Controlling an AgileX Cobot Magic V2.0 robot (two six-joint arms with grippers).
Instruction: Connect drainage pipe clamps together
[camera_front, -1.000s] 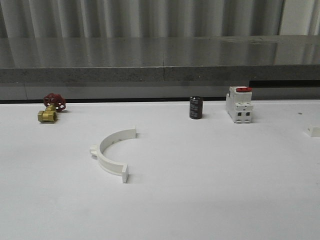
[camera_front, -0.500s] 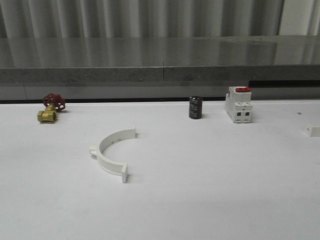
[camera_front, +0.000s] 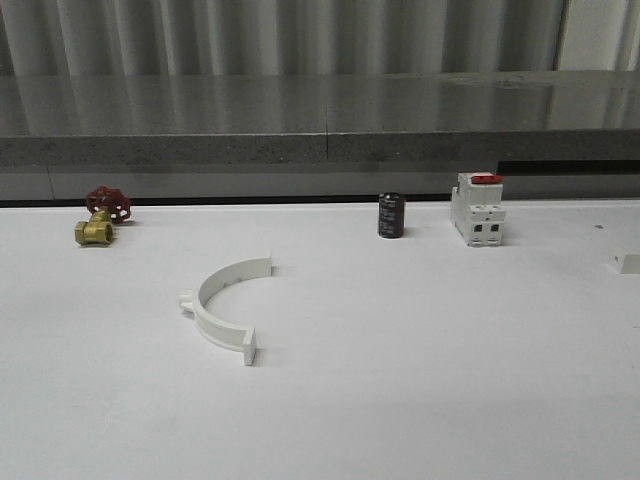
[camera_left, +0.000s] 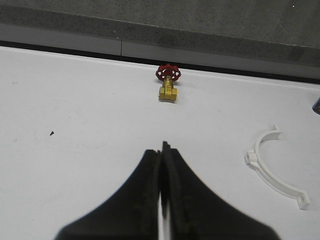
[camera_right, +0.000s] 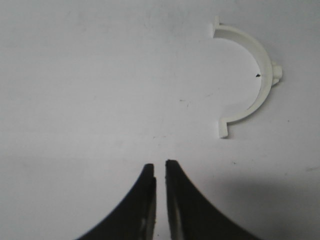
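Lying apart, untouched: two clamp halves, nothing joined yet.
One clamp half (camera_front: 224, 306) sits left of centre on the desk (camera_front: 420, 380), open side facing right; the other clamp half (camera_right: 247, 75) lies flat near the right gripper (camera_right: 159, 172), and a white tab (camera_front: 628, 263) at the desk's far right edge is probably its end. Left gripper (camera_left: 162, 152) fingers pressed together; right fingers nearly closed with a slim gap, pinching nothing. Both pickups and the mating remain. Behind: brass valve (camera_front: 102, 217), black cylinder (camera_front: 391, 215), breaker (camera_front: 478, 208). Versus the earlier frames, nothing on the desk has shifted appreciably.
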